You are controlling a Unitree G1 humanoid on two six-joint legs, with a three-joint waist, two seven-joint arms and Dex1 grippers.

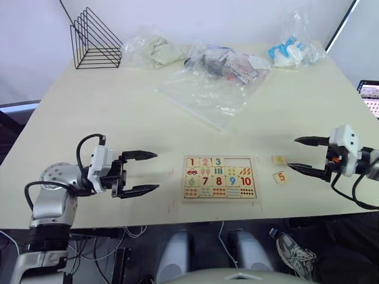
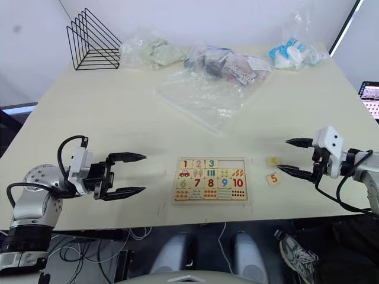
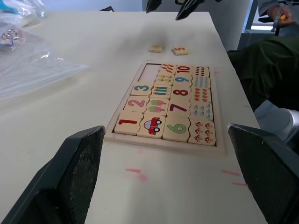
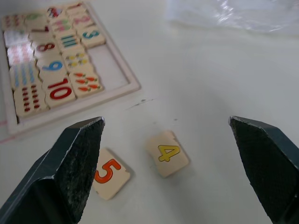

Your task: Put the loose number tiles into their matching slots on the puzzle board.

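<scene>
Right hand (image 4: pixel 168 154) hangs open over the 4 tile (image 4: pixel 167 153) at lower centre, just right of the board (image 1: pixel 220 178); closing off-centre could nudge the neighbouring 5 tile (image 4: pixel 108 173) away.

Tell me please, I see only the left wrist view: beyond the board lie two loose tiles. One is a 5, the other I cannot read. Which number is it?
Observer: It is the 4 tile, with a yellow digit, lying close to the 5 tile but apart from it.
Operator: Where is the right gripper compared with them?
Observer: The right gripper hovers just to the right of both tiles, its jaws open, holding nothing and pointing toward the board.
Operator: Does anything stand at the far left of the table?
Observer: A black wire rack stands at the far left corner.
</scene>
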